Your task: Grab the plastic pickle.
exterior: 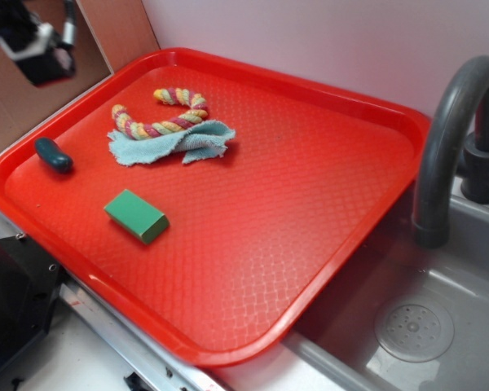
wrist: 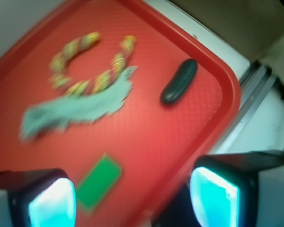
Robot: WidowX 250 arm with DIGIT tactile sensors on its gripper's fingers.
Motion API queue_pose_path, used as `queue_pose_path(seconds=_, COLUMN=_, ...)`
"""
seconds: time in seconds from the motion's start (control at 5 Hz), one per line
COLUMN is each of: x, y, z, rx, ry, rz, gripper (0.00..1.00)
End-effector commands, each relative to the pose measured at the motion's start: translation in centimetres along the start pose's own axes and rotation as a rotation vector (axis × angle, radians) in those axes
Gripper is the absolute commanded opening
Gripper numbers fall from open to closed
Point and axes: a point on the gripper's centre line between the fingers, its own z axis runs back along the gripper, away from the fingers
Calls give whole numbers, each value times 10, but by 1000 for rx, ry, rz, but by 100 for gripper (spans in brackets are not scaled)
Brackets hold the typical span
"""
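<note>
Exterior high and angled over the red tray (exterior: 326,236), wrist blurred above the same tray's left end.

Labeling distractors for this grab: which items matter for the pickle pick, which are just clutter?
Job:
- pickle, near the tray's left edge
- gripper, open, holding nothing

Clutter:
- green block
- rope, curled, partly on the cloth
- cloth
- tray, holds everything above
- faucet and sink, off the tray
</note>
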Motion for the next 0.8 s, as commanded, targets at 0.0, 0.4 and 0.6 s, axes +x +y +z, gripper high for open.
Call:
queue_pose_path(seconds=0.0, x=31, y=25, z=-41, rx=53, ry=-141, rz=429, gripper=100)
queue_pose_path(seconds=0.4, x=52, y=30, z=-79, rx=144, ry=-294, rz=526, gripper=100)
queue_pose_path(seconds=0.6, x=62, y=30, z=-102, rx=162, ry=-287, rz=510, gripper=100)
